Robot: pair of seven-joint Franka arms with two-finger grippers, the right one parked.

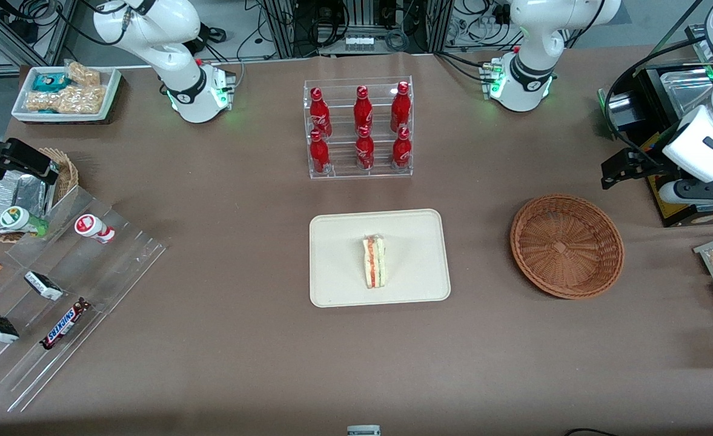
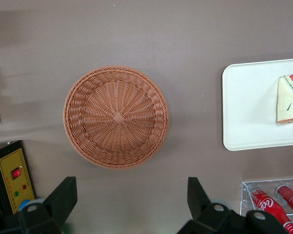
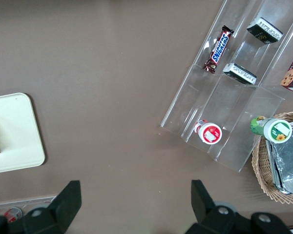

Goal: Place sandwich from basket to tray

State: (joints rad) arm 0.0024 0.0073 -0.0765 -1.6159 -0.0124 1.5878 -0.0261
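Sandwich [image 1: 374, 263] first: one small wedge with red and green layers sits on the one cream tray [image 1: 338, 284], near the middle of it, closest to the front camera. The one brown woven basket [image 1: 566, 245] sits on the table toward the working arm's end, and nothing is in it. Above the basket and a bit farther from the front camera hangs the gripper [image 2: 128, 199], with its two black fingers spread wide and holding nothing. So the job is done. I think no move is left for the arm, and the sandwich stays on the tray. Farthest from the front camera stands one clear rack [image 1: 359, 128] with six red cola bottles [image 1: 363, 109], three in each row.
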